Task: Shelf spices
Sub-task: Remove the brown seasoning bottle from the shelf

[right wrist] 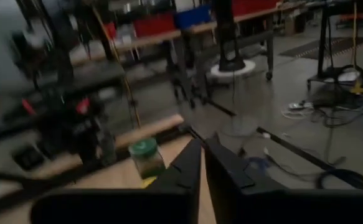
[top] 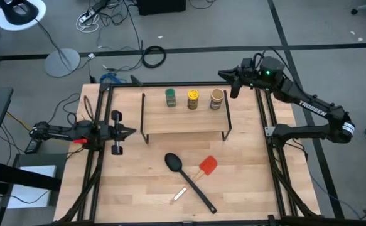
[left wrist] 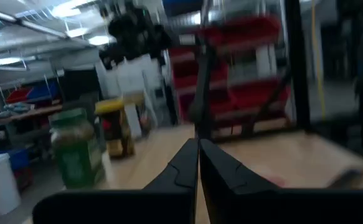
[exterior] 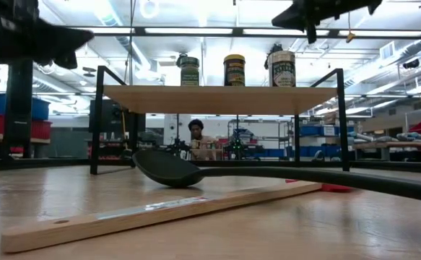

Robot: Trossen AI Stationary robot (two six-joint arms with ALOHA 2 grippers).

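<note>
Wood fills the foreground: the red spatula's pale wooden handle [exterior: 159,211] lies nearest on the table [top: 139,188], with the black spoon [top: 188,177] just behind it. Beyond them stands the shelf [top: 184,118], its light top on thin black legs. All three spices sit in a row along its far edge: the green-topped jar [top: 170,96], the yellow jar [top: 193,99] in the middle, and the tan jar [top: 216,98], each upright and apart from its neighbours.

The left tool [top: 129,131] moves beside the shelf's left end, its fingers pressed together and holding nothing. The right tool [top: 228,75] hangs in the air past the shelf's far right corner, near the tan jar but clear of it, fingers likewise pressed together and empty.

The jars look light, rigid and smooth-sided, so probably a little slippery and easy to tip. The safest hold would be across the body below the cap, square to the cylinder. With every jar on the shelf, the task appears essentially done.
</note>
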